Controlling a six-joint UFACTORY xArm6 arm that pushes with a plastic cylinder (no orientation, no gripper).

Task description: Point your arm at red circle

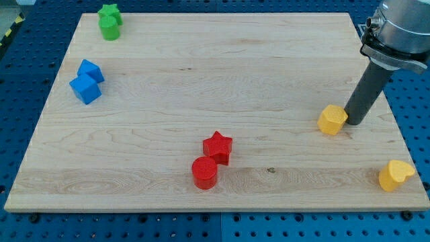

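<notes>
The red circle is a short red cylinder lying near the view's bottom centre of the wooden board. A red star touches it just above and to the right. My tip is at the view's right side, right next to a yellow hexagon block on its left. The tip is far to the right of the red circle and a little higher in the view.
A yellow heart-shaped block lies at the bottom right corner. Two blue blocks sit together at the left edge. Two green blocks sit together at the top left.
</notes>
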